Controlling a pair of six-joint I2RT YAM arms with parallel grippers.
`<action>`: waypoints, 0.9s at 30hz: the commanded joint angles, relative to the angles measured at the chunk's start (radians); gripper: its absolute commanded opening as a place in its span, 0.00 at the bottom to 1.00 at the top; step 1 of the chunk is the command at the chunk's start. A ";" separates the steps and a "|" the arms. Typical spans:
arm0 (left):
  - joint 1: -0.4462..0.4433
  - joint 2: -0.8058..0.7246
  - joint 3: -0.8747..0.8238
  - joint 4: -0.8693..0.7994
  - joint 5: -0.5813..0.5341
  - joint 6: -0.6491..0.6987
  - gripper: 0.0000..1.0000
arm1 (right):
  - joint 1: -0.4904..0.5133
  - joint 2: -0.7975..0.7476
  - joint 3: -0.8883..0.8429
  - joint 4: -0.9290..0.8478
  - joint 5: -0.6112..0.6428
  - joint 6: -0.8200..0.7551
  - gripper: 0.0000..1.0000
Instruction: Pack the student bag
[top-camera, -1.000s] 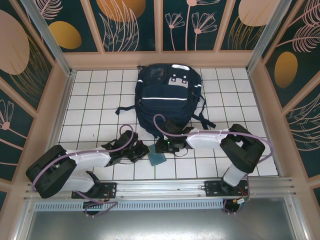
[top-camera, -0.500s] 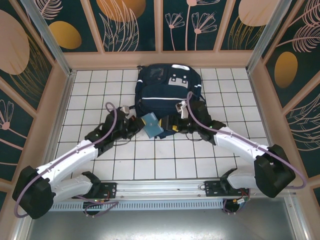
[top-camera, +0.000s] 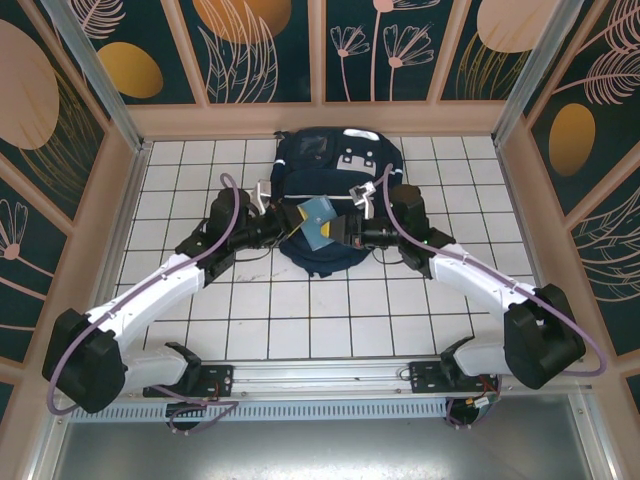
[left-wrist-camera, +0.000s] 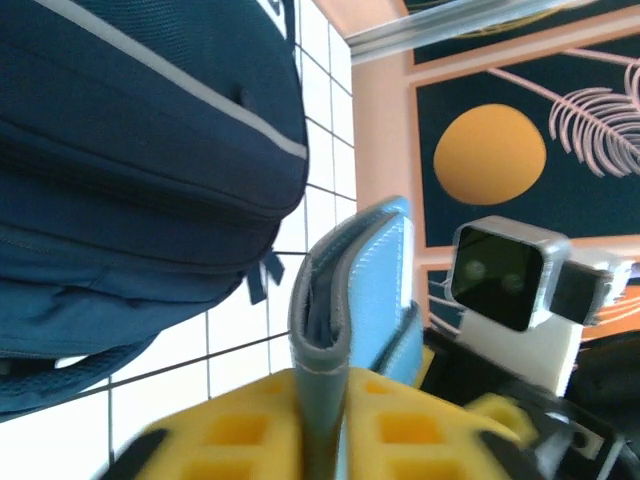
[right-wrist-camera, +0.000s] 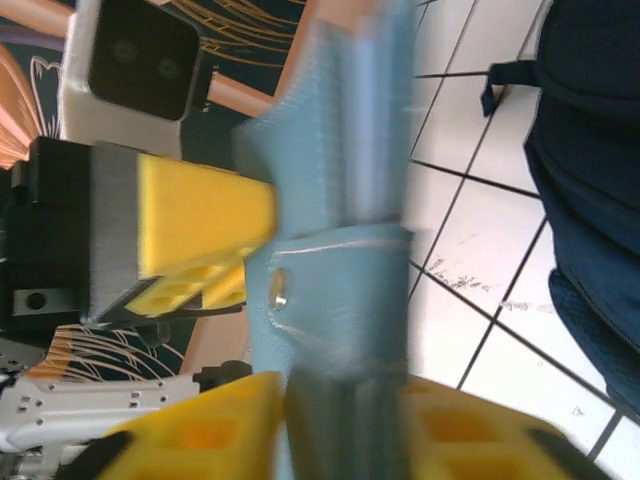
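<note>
large navy-blue fabric student bag, far centre of white tiled tabletop: soft, i'd take it by a strap. left gripper and right gripper both clamp a light-blue folded pouch over it.

Overhead I get even, bright light and a sharp picture, with soft shadows on the white tiles. Both wrist views smear: the blue pouch between the jaws is blurred, probably by motion, and the yellow pads sit out of focus.
</note>
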 joint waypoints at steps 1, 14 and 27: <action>0.004 0.020 0.055 0.013 0.017 0.039 0.41 | -0.035 -0.025 0.028 -0.042 0.082 0.001 0.14; -0.139 0.294 0.422 -0.471 -0.385 0.676 0.78 | -0.286 -0.180 0.015 -0.415 0.303 -0.062 0.11; -0.177 0.688 0.795 -0.757 -0.516 1.113 0.86 | -0.416 -0.233 -0.034 -0.432 0.238 -0.054 0.12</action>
